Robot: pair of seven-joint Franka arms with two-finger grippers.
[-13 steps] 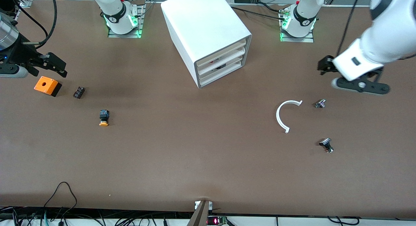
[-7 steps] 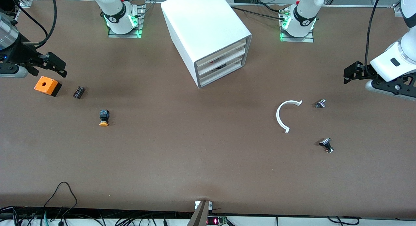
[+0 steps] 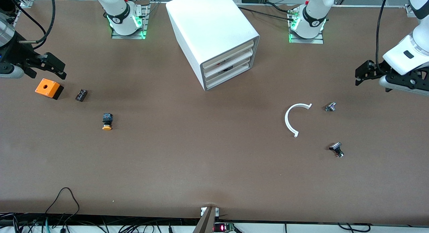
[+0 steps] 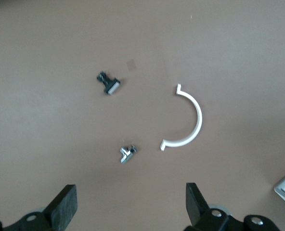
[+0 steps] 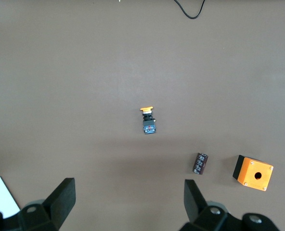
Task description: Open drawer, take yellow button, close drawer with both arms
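Hovering wide open and empty at the frame's edges, the right gripper (image 3: 50,64) above the orange box (image 3: 49,88) and the left gripper (image 3: 368,72) idle, since the drawer (image 3: 228,54) sits shut and the button (image 3: 107,121) lies out at middle left.

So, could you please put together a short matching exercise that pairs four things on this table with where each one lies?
Things:
1. button
2. orange box
3. white curved strip
4. drawer

Places:
a. top slot of the white cabinet, shut
b. under the open right gripper
c. toward the left arm's end, beside a small silver part
d. nearer the front camera than the small dark block

Pairs: 1-d, 2-b, 3-c, 4-a
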